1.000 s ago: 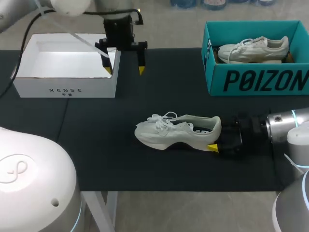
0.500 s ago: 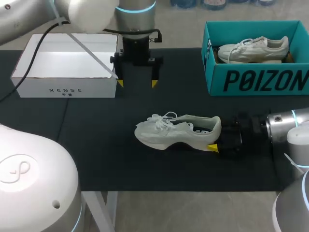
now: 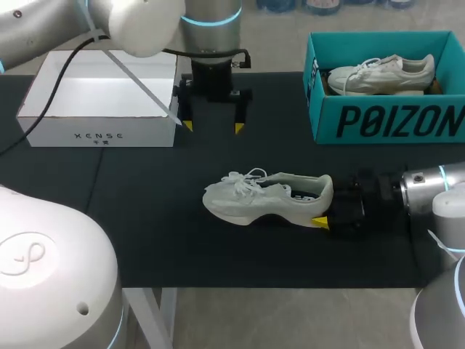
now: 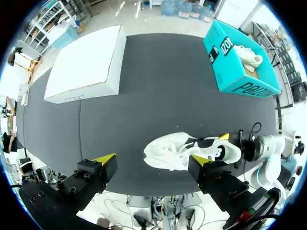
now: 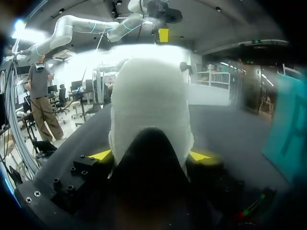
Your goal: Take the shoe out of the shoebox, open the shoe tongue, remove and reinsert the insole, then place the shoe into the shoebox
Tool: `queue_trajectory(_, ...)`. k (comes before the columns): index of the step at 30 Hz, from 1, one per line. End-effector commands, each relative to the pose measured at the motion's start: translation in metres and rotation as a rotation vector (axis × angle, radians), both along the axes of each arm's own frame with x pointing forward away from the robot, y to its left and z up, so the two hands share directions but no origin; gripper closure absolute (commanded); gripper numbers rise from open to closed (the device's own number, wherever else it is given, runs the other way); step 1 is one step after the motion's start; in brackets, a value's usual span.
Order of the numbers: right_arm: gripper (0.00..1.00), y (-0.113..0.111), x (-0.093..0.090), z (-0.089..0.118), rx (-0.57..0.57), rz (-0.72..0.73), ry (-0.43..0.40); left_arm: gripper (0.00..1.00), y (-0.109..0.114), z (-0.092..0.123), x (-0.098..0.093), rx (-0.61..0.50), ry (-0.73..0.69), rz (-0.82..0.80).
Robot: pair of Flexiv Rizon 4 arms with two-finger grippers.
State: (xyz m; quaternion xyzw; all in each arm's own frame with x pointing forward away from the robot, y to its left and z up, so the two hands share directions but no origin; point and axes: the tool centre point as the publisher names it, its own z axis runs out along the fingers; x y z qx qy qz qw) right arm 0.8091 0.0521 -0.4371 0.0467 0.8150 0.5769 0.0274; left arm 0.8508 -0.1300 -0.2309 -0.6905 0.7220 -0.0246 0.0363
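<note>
A white shoe stands on its sole on the black table, toe toward my left. My right gripper is shut on its heel, which fills the space between the yellow tips in the right wrist view. My left gripper hangs open and empty above the table, beyond the shoe and just right of the white box. In the left wrist view the shoe lies below its spread fingers. The teal shoebox stands at the back right and holds a second white shoe.
An open white box stands at the back left, close beside my left gripper. Black table surface runs between the boxes and along the front edge.
My left arm has moved right and toward the front, from the white box's corner to a spot beyond the shoe. The right arm and the shoe have stayed put.
</note>
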Motion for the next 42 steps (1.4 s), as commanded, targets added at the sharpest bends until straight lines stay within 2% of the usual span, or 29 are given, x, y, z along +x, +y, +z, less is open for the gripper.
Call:
queue_trajectory(1, 1.00, 0.003, -0.001, -0.007, -0.001, 0.000, 0.002, 0.00, -0.045, -0.010, -0.008, 0.052, -0.016, -0.032)
queue_trajectory(6, 1.00, 0.003, -0.001, -0.007, -0.001, 0.000, 0.002, 0.00, -0.074, -0.024, -0.013, 0.105, -0.004, -0.079)
queue_trajectory(11, 1.00, 0.003, -0.001, -0.007, -0.001, 0.000, 0.002, 0.00, -0.089, -0.041, -0.016, 0.150, 0.023, -0.092)
queue_trajectory(21, 1.00, 0.003, -0.001, -0.007, -0.001, 0.000, 0.002, 0.00, -0.115, -0.079, -0.038, 0.209, 0.063, -0.127)
queue_trajectory(29, 1.00, 0.003, -0.001, -0.007, -0.001, 0.000, 0.002, 0.00, -0.123, -0.102, -0.051, 0.246, 0.084, -0.144)
queue_trajectory(42, 1.00, 0.003, -0.001, -0.007, -0.001, 0.000, 0.002, 0.00, -0.123, -0.124, -0.053, 0.379, 0.067, -0.118)
